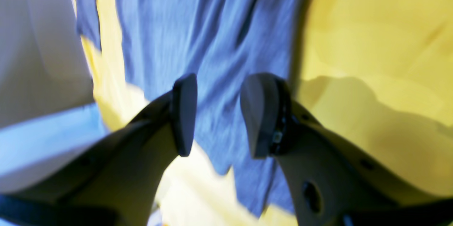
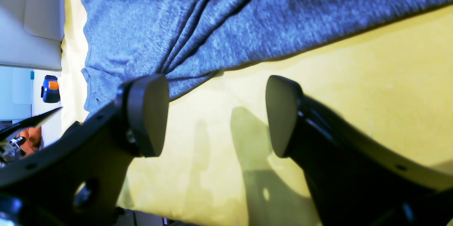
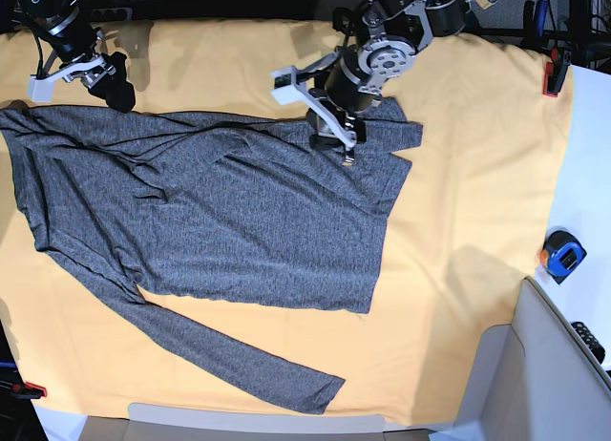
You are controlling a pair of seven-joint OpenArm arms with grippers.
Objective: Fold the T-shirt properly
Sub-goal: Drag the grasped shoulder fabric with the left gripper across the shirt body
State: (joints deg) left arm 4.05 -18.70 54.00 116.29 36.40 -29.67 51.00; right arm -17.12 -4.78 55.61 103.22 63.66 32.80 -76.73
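Observation:
The dark grey long-sleeved T-shirt [image 3: 220, 212] lies spread and wrinkled on the yellow-orange table cloth [image 3: 458, 174], with one sleeve running toward the front [image 3: 239, 360]. My left gripper [image 3: 334, 136] hovers over the shirt's far right part, near the other sleeve. In the left wrist view it [image 1: 217, 112] is open, with grey fabric [image 1: 212, 41] between and beyond the fingers. My right gripper [image 3: 110, 88] is at the far left, just past the shirt's edge. In the right wrist view it [image 2: 216, 116] is open and empty over bare cloth, with the shirt edge [image 2: 212, 24] beside its left finger [image 2: 147, 112].
A blue and orange tape measure [image 3: 561, 255] lies on the white surface at the right, and shows in the right wrist view [image 2: 50, 89]. Red clamps [image 3: 552, 78] hold the cloth at its edges. A grey box [image 3: 535, 365] stands at the front right.

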